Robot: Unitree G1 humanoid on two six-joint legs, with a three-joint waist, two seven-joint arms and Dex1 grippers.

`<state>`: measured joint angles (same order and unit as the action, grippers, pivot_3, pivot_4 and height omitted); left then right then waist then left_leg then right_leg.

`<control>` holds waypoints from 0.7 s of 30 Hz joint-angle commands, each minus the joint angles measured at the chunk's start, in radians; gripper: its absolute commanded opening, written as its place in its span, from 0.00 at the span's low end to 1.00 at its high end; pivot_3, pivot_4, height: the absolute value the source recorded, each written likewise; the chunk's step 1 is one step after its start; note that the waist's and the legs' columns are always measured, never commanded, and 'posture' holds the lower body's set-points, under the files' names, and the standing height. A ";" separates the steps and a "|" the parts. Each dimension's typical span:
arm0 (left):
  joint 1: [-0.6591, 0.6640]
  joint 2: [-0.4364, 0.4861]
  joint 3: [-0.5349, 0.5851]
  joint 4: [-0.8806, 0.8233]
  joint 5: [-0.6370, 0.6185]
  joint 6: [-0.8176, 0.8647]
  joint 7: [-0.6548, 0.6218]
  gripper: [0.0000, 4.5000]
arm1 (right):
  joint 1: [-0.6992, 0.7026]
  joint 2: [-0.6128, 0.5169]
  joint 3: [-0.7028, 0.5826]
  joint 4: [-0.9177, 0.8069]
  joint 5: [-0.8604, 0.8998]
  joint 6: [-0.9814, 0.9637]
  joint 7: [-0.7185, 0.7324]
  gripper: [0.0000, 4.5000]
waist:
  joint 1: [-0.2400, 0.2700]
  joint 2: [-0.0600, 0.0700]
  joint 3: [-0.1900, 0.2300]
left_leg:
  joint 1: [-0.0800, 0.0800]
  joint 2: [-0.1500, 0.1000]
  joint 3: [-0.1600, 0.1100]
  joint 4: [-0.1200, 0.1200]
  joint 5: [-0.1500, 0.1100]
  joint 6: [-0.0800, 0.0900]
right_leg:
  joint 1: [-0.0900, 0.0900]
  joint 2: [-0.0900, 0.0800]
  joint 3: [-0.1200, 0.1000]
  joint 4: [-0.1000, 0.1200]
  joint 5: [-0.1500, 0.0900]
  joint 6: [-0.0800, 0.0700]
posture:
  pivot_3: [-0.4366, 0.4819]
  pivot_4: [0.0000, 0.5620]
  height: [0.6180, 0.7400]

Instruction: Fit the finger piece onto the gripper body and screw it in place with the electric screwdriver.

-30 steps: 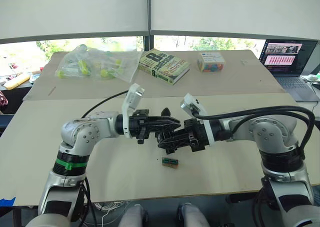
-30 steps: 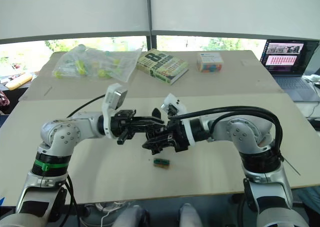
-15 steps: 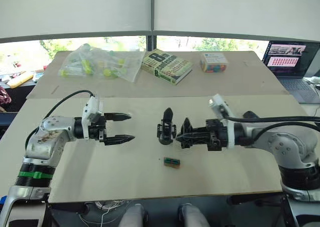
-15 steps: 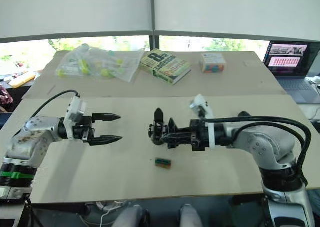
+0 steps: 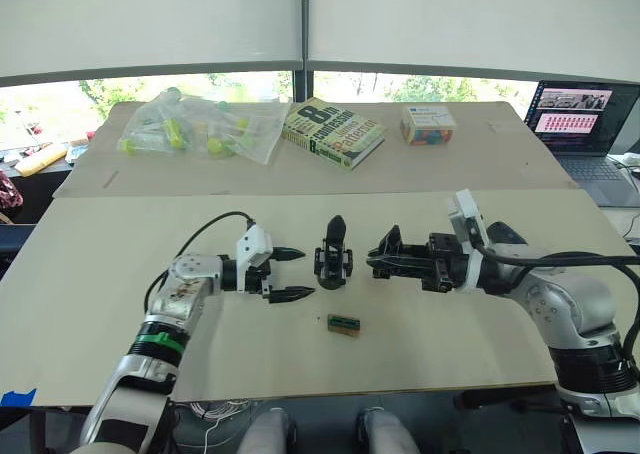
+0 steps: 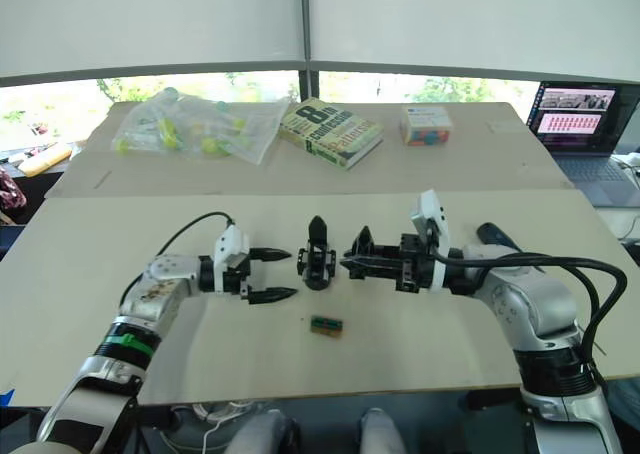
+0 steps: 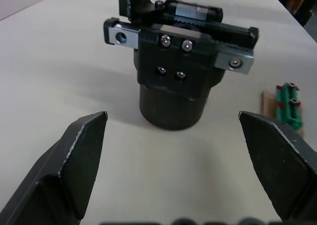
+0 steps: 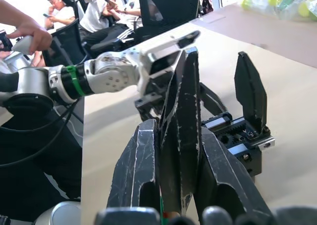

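Observation:
The gripper body (image 5: 333,260) stands on the table (image 5: 182,387) with its pointed black finger up, and nothing holds it. My left gripper (image 5: 305,274) is open just to its left, pointing at it; its fingers (image 7: 74,155) flank the gripper body (image 7: 173,86) in the left wrist view without touching. Close on the body's right, my right gripper (image 5: 375,264) is shut on the finger piece (image 8: 181,111), a black wedge that sticks up (image 5: 391,240) from between the fingers. A dark rounded end (image 6: 495,236) behind my right forearm looks like the electric screwdriver, mostly hidden.
A small green-and-black block (image 5: 342,323) lies on the table in front of the gripper body. At the back are a bag of yellow-green items (image 5: 195,126), a book (image 5: 330,131), a small colourful box (image 5: 424,124) and a laptop (image 5: 580,124). Seated people (image 8: 99,12) show beyond the table.
My left gripper opened, let go of the finger piece and swung out left, then came back beside it. The body still stands on the table. My right gripper drew back slightly to the right.

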<state>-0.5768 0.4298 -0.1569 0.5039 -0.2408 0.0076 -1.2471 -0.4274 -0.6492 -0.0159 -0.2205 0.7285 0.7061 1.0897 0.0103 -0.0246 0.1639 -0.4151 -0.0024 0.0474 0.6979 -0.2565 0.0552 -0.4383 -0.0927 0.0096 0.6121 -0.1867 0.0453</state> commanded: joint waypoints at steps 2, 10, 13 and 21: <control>-0.055 -0.048 -0.016 0.082 0.043 -0.073 0.016 1.00 | 0.007 0.012 -0.015 -0.049 0.014 -0.029 0.002 0.10 | 0.000 0.000 0.000 | 0.000 0.000 0.000 0.000 0.000 0.000 | 0.000 0.000 0.000 0.000 0.000 0.000 | 0.48 0.27 1.00; -0.112 -0.125 -0.030 0.187 0.097 -0.130 0.043 1.00 | 0.020 0.021 -0.017 -0.094 0.027 -0.030 -0.002 0.10 | 0.002 0.000 0.000 | 0.000 0.000 0.000 0.001 0.000 0.000 | 0.000 0.000 0.000 0.000 0.000 0.000 | 0.48 0.27 1.00; -0.126 -0.138 -0.032 0.216 0.109 -0.145 0.048 1.00 | 0.025 0.023 -0.018 -0.110 0.028 -0.027 -0.009 0.10 | 0.002 0.000 0.000 | 0.000 0.000 0.000 0.001 0.000 0.000 | 0.000 0.000 0.000 0.000 0.000 0.000 | 0.48 0.27 1.00; -0.152 -0.168 -0.024 0.270 0.123 -0.162 0.050 0.81 | 0.046 0.018 -0.022 -0.130 0.025 -0.026 -0.018 0.10 | 0.005 0.000 0.000 | 0.000 0.000 -0.001 0.002 0.000 0.000 | 0.001 -0.001 0.000 0.000 0.001 0.001 | 0.48 0.27 1.00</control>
<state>-0.7159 0.2749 -0.1782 0.7623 -0.1223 -0.1385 -1.2010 -0.3777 -0.6283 -0.0127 -0.3136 0.7304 0.6974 1.0714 0.0157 -0.0247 0.1638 -0.4151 -0.0026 0.0468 0.7000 -0.2567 0.0555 -0.4371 -0.0936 0.0095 0.6125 -0.1861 0.0461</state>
